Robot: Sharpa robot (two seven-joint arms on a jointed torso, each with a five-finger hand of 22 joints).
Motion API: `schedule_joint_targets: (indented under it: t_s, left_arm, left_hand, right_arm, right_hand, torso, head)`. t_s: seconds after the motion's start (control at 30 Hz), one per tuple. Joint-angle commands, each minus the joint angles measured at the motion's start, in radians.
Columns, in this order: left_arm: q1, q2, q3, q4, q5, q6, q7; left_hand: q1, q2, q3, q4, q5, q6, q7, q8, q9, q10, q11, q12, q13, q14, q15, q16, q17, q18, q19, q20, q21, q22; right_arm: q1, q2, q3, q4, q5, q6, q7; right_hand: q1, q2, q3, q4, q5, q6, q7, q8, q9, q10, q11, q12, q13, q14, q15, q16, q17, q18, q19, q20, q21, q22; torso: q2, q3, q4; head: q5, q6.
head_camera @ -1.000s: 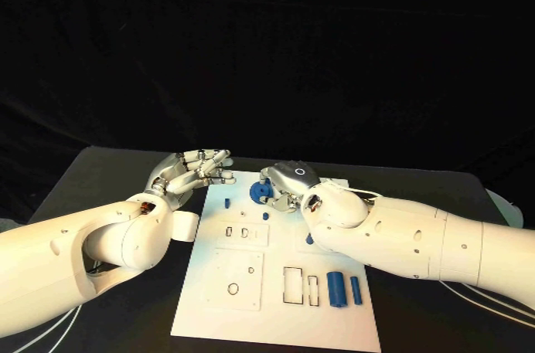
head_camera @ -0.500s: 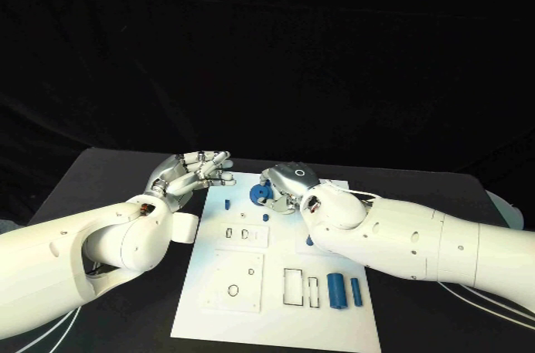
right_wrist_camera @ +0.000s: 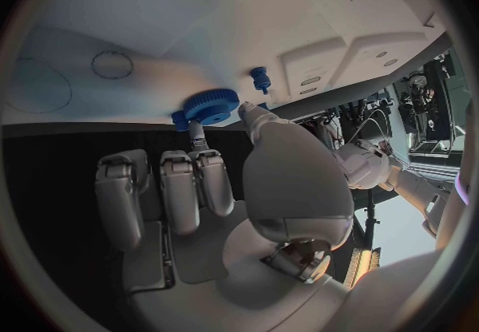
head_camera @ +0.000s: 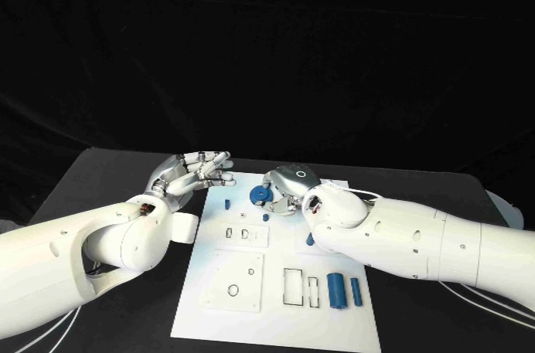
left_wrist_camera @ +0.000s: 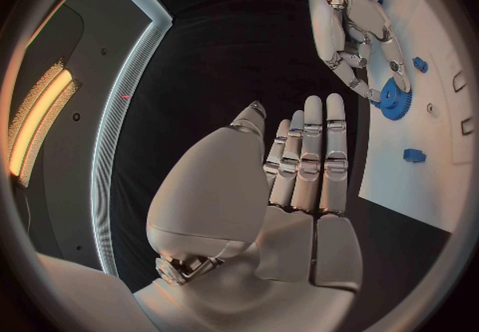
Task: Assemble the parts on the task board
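Barely shifting since a second ago, the right hand (head_camera: pixel 292 184) is pinching the blue gear (head_camera: pixel 260 195) in its fingers (right_wrist_camera: pixel 263 119), holding it near the far edge of the task board (head_camera: pixel 279 299). Beside that edge, the left hand (head_camera: pixel 192 173) is hovering, fingers (left_wrist_camera: pixel 311 158) straight together, gripping nothing.

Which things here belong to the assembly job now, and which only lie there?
In the job: the blue gear pinched by the right hand; the task board; the left hand, open beside the board's far end.

Lying about for now: two blue cylinders near the board's front; a small blue peg.
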Motion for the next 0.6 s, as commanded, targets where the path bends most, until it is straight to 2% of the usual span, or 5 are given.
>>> schedule_joint_targets:
  t_s: [0.03, 0.17, 0.4, 0.53, 0.6]
  left_arm:
    - [0.002, 0.003, 0.001, 0.001, 0.001, 0.028, 0.000]
    - [0.002, 0.002, 0.001, 0.000, 0.001, 0.040, -0.004]
    - [0.002, 0.002, 0.001, 0.000, 0.001, 0.050, -0.008]
    - [0.002, 0.002, 0.001, -0.001, 0.001, 0.050, -0.009]
    - [0.002, 0.001, 0.001, -0.002, 0.001, 0.050, -0.008]
  left_hand:
    - [0.005, 0.001, 0.006, 0.002, -0.002, 0.002, 0.006, -0.004, -0.001, 0.000, 0.004, -0.005, 0.001, -0.005, 0.005, -0.005, 0.001, 0.004, -0.002, 0.002, 0.002, -0.001]
    - [0.016, -0.005, 0.011, -0.003, -0.002, -0.001, 0.005, -0.007, -0.002, -0.002, 0.004, -0.009, 0.001, -0.010, 0.006, -0.009, 0.003, 0.004, -0.004, 0.002, 0.002, -0.001]
    - [0.031, -0.011, 0.019, -0.005, -0.001, -0.001, 0.006, -0.010, -0.004, -0.002, 0.005, -0.014, 0.000, -0.014, 0.006, -0.013, 0.007, 0.004, -0.007, 0.002, 0.002, -0.002]
    - [0.031, -0.011, 0.020, -0.004, -0.001, -0.001, 0.006, -0.011, -0.004, -0.002, 0.005, -0.015, 0.000, -0.014, 0.006, -0.013, 0.007, 0.004, -0.007, 0.002, 0.002, -0.002]
    - [0.031, -0.011, 0.020, -0.004, -0.001, -0.001, 0.006, -0.011, -0.004, -0.002, 0.005, -0.015, 0.000, -0.014, 0.006, -0.013, 0.007, 0.004, -0.007, 0.002, 0.002, -0.002]
  right_arm:
    - [0.000, 0.001, -0.001, -0.002, 0.024, 0.046, 0.005]
    - [0.001, 0.000, -0.001, -0.008, 0.056, 0.045, 0.001]
    - [0.002, -0.019, 0.000, 0.006, 0.075, 0.006, -0.003]
    - [0.004, -0.055, 0.001, 0.048, 0.078, -0.049, 0.003]
    - [0.009, -0.087, 0.003, 0.081, 0.090, -0.084, 0.014]
  right_hand:
    - [-0.002, 0.008, -0.003, -0.001, 0.004, 0.010, -0.002, -0.001, 0.001, 0.029, 0.002, 0.005, 0.176, 0.106, 0.001, 0.003, 0.263, -0.007, 0.105, 0.005, 0.005, 0.263]
    - [-0.016, 0.031, 0.006, -0.002, 0.027, 0.014, -0.004, -0.009, 0.003, 0.029, 0.000, 0.005, 0.176, 0.106, -0.002, 0.003, 0.263, -0.007, 0.105, 0.001, 0.005, 0.263]
    - [-0.012, 0.034, 0.013, -0.004, 0.037, 0.013, -0.004, -0.013, 0.003, 0.031, 0.000, 0.007, 0.178, 0.106, -0.002, 0.003, 0.263, -0.007, 0.105, 0.001, 0.005, 0.263]
    - [0.005, 0.036, 0.031, -0.006, 0.058, 0.018, -0.005, -0.018, 0.005, 0.035, -0.002, 0.010, 0.182, 0.106, -0.003, 0.003, 0.263, -0.007, 0.105, 0.000, 0.005, 0.263]
    - [0.008, 0.035, 0.034, -0.006, 0.063, 0.019, -0.005, -0.019, 0.005, 0.036, -0.002, 0.011, 0.184, 0.106, -0.004, 0.003, 0.263, -0.007, 0.105, -0.001, 0.005, 0.263]
  torso:
    - [0.000, 0.0002, 0.0023]
    - [0.000, -0.0003, 0.0016]
    - [0.000, -0.0005, -0.0001]
    - [-0.002, 0.0006, -0.0015]
    - [-0.003, 0.0012, -0.0043]
  head:
    - [-0.002, 0.000]
    - [0.004, -0.001]
    - [0.008, 0.001]
    - [0.008, 0.003]
    - [0.008, 0.003]
